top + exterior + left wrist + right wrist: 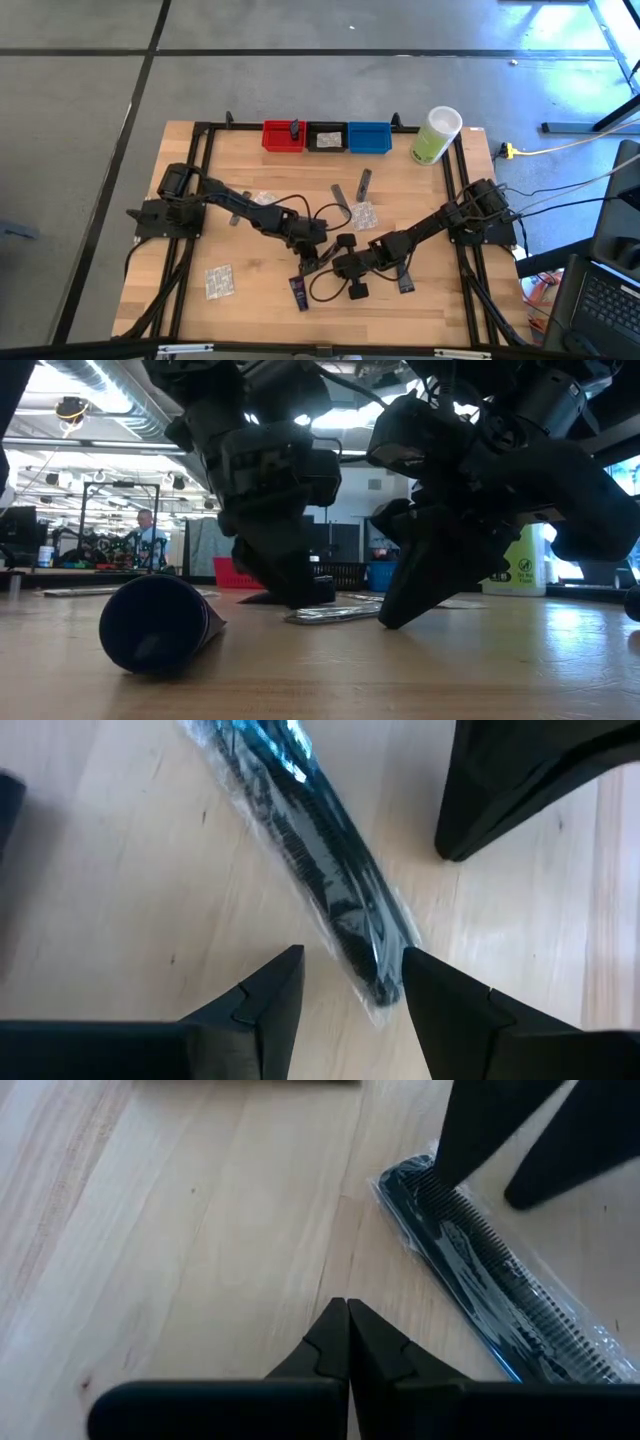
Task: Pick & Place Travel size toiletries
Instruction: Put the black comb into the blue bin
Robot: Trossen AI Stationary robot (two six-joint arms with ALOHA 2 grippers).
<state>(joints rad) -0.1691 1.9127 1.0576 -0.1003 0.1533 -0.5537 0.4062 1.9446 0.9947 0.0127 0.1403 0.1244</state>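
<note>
Nearest the front edge of the tabletop (190, 320) lies a dark navy mini tube (299, 293), just beside and in front of the wrapped comb (320, 880) that both arms have met over at the middle. That comb is a dark, toothed strip sealed in a clear crinkly sleeve, lying flat on the wood.

Left hand (345, 982) is down at one end of the comb with its fingers spread, one on each side of the wrapper's tip; I judge the pinch not yet made. Right hand (348, 1342) is clenched shut on nothing, its tip off to the side of the comb.

To the left of the comb a clear packet with white contents (219, 281) sits alone. Beyond the comb, toward the bins, lie another clear packet (365, 214) and two slim grey sachets (364, 184), with a further packet (262, 198) near the left arm.

Farthest back stand the red bin (282, 137), black bin (326, 137) and blue bin (368, 136), beside a pale-green container (435, 136). Something dark stands in the red one and something pale lies in the black; blue looks bare. Most of the sorting seems left to do.
</note>
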